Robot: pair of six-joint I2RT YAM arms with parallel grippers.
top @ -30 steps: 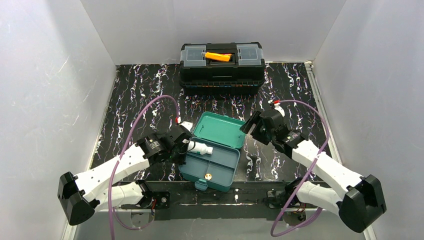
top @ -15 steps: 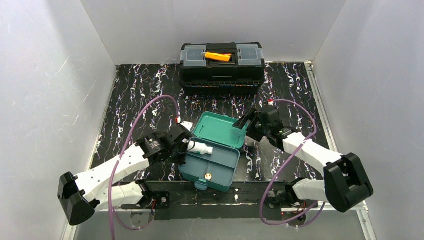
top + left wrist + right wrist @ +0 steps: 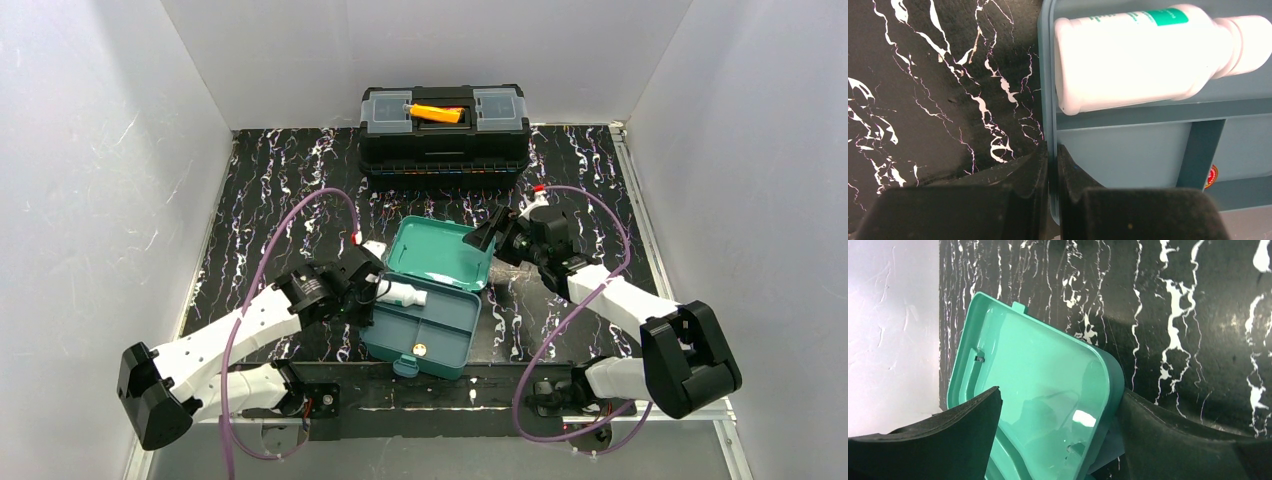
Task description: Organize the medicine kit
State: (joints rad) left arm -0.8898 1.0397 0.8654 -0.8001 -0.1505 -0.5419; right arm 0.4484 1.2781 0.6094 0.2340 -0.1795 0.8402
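Since the earlier frames, our right pincer has swung in over the lid, which now stands more upright. Its jaws are wide apart, straddling the lid's 2 o'clock corner, one finger inside and one behind; we cannot tell whether either pad touches. Our left pincer is clamped together on the thin 9 o'clock wall of the medicine kit, which sits open toward 6 o'clock on the bench. A white bottle lies in the rear compartment, its cap in view in the left wrist view. A small round item in front is too small to identify.
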